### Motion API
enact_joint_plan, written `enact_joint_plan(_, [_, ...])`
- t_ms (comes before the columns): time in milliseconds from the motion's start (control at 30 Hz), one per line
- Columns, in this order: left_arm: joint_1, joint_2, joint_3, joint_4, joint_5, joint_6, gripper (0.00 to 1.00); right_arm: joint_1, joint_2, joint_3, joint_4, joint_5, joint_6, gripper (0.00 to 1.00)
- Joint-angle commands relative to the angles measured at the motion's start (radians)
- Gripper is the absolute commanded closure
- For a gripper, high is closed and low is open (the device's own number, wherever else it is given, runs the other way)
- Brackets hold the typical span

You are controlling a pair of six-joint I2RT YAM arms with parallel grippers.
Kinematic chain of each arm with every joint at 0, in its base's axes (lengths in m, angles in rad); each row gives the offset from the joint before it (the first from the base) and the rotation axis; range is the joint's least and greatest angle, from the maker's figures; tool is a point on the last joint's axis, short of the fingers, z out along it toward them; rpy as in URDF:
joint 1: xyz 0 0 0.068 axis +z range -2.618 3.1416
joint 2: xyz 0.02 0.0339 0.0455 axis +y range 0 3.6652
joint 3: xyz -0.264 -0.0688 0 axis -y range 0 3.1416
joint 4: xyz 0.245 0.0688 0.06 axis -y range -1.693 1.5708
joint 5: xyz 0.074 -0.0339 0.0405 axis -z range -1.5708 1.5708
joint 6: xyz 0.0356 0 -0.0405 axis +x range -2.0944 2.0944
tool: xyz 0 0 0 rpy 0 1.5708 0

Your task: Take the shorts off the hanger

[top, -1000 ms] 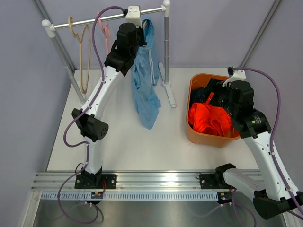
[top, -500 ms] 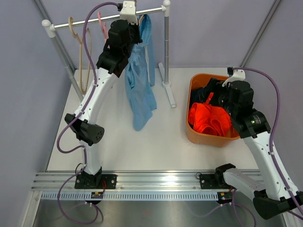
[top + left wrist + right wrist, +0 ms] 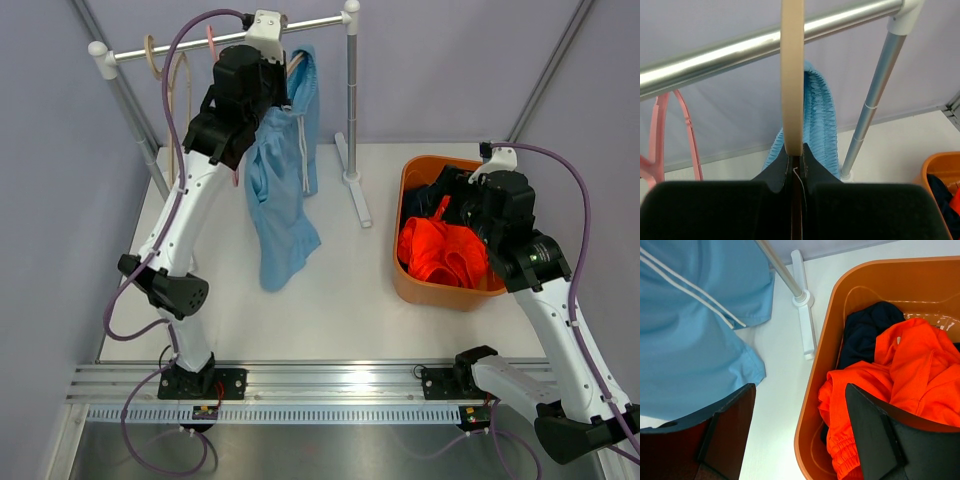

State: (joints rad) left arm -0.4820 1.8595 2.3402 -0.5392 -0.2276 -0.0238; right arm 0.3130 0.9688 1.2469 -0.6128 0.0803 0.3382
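Over the last second the left fingers (image 3: 797, 165), clamped shut on the neck of the beige hanger (image 3: 792, 75), have carried it leftward along the rail (image 3: 730, 52). The light blue shorts (image 3: 280, 200) have swung with it, their hem now hanging further left above the surface (image 3: 330, 320). They are still draped on that hanger by the waistband, so this pair is not yet free, and whether the hook has left the rail cannot be told. The orange bin (image 3: 404, 250) already holds the orange shorts (image 3: 445, 250) on top and the navy shorts (image 3: 430, 195) at its far side. The right fingers (image 3: 799, 395) hang spread wide and empty over its left rim
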Motion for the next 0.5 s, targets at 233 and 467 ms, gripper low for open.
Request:
enact_joint_plan(233, [-0.02, -0.197, -0.033, -0.134, 0.191, 0.004, 1.0, -0.002, 0.013, 0.028, 0.102, -0.181, 0.054, 0.22])
enact_joint_plan(467, [-0.067, -0.287, -0.119, -0.196, 0.263, -0.004, 1.0, 0.078, 0.085, 0.094, 0.151, -0.203, 0.071, 0.23])
